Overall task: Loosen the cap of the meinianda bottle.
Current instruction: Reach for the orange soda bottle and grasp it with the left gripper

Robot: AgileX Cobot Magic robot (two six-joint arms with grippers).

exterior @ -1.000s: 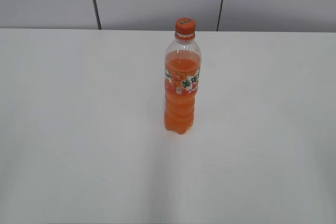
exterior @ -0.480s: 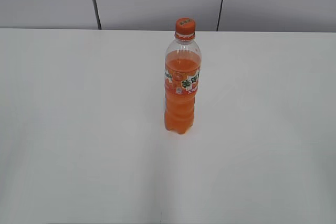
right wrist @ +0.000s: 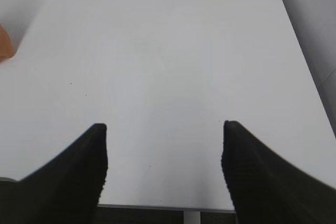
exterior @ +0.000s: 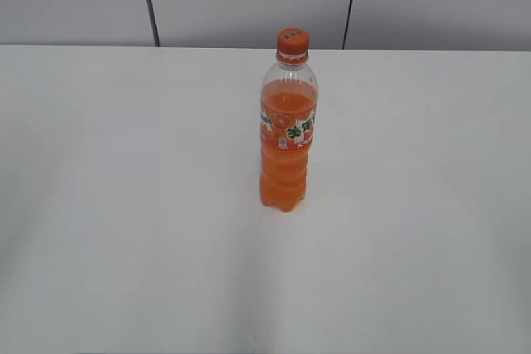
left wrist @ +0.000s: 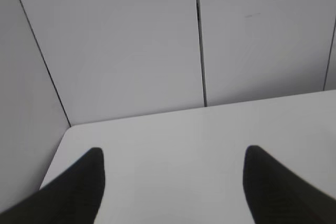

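Black-fingered left pincer (left wrist: 173, 182) and right pincer (right wrist: 164, 163) both gape apart, empty, above the table (exterior: 124, 205). Meinianda bottle (exterior: 287, 134) stands upright mid-table, cap (exterior: 292, 40) seated. Advise: steady the body first, then grip the cap squarely.

One meinianda bottle (exterior: 287, 143) stands just right of centre in the exterior view, and it carries one cap (exterior: 293, 40) at its top. There is one white table (exterior: 124, 205), which fills the lower part of that frame. Two grippers show, one per wrist view: the left gripper (left wrist: 173, 179) and the right gripper (right wrist: 164, 156), each with two dark fingers spread wide at the bottom of its frame.
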